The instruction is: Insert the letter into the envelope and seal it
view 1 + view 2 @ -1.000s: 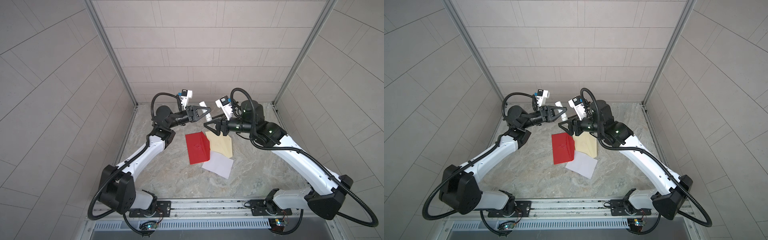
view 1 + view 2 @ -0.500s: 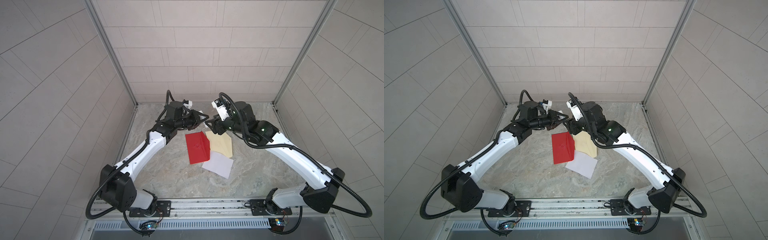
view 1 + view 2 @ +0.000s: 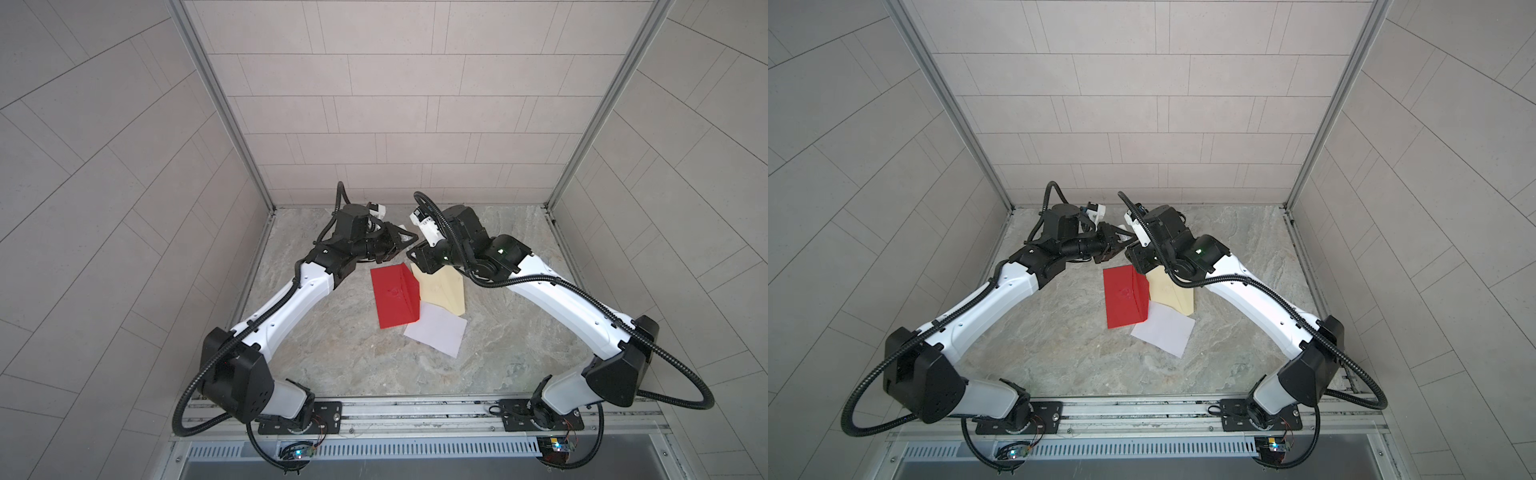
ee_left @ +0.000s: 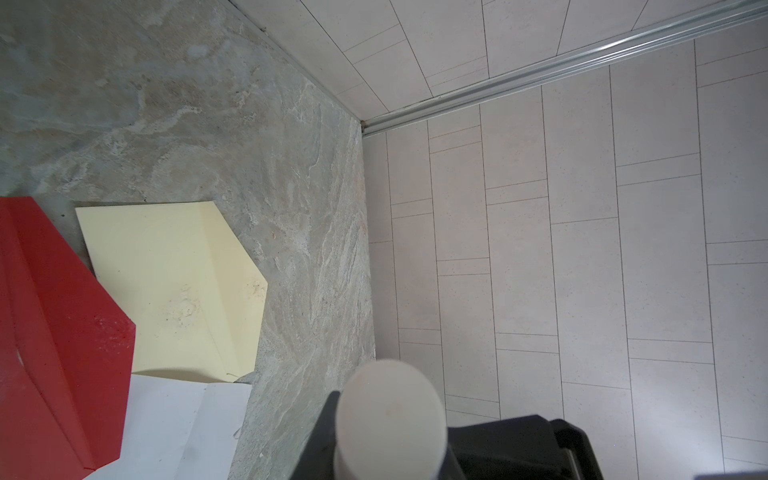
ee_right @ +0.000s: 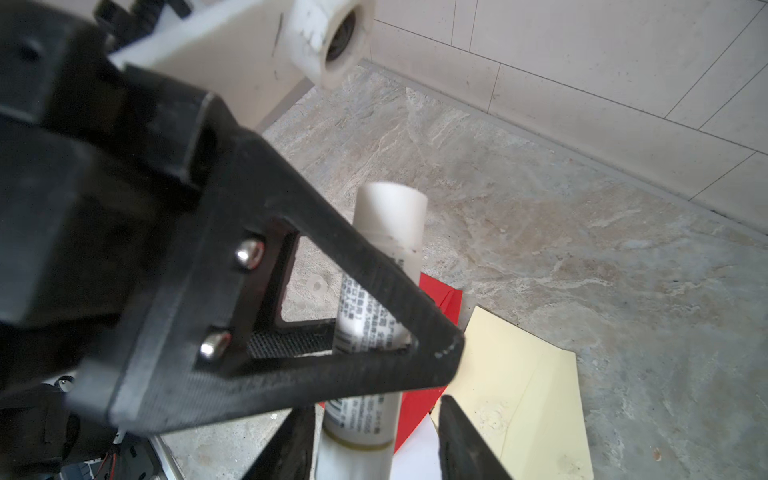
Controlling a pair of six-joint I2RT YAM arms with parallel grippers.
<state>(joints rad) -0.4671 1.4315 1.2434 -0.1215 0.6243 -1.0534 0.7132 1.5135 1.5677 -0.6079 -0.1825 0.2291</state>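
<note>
A white letter [image 3: 436,334] lies flat on the stone table, one corner tucked under a red envelope [image 3: 395,297] whose flap is open. A cream envelope [image 3: 442,291] lies beside the red one, partly under my right arm. My left gripper [image 3: 405,240] is shut on a white glue stick [image 5: 386,232] and holds it above the far end of the envelopes. My right gripper [image 5: 374,415] straddles the stick's lower end. Its jaws are open, with a gap on one side. From the left wrist, the stick's round end [image 4: 390,415] fills the near view.
Tiled walls close the table [image 3: 353,374] in on three sides, with the back wall just behind both grippers. The two arm bases sit on a metal rail [image 3: 415,409] along the front edge. The left gripper's black triangular finger [image 5: 353,299] crosses the right wrist view.
Both arms have dropped lower and drawn together over the far end of the envelopes. My right jaws have narrowed around the glue stick's end. The papers have not moved.
</note>
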